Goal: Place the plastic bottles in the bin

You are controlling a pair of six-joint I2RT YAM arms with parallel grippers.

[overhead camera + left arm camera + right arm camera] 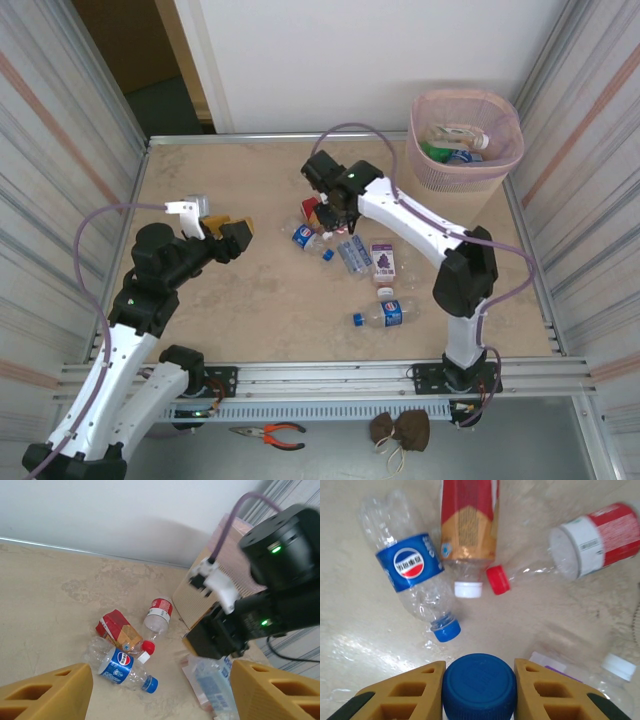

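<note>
The right gripper is clenching the cap of a blue-capped bottle, and its own wrist camera is showing both yellow fingers pressing on that cap. The top camera is not showing this grip clearly, because the arm is covering it. Beyond the cap, a Pepsi bottle, a red-and-orange-labelled bottle and a red-labelled bottle are lying close together on the table.

The left gripper is hanging released on the left side, with its fingers wide apart and nothing between them. From there it is looking to the right at the same pile.

The top view is also giving the bin at the far right corner, with some bottles lying inside it, and one more bottle lying nearer to the arm bases
</note>
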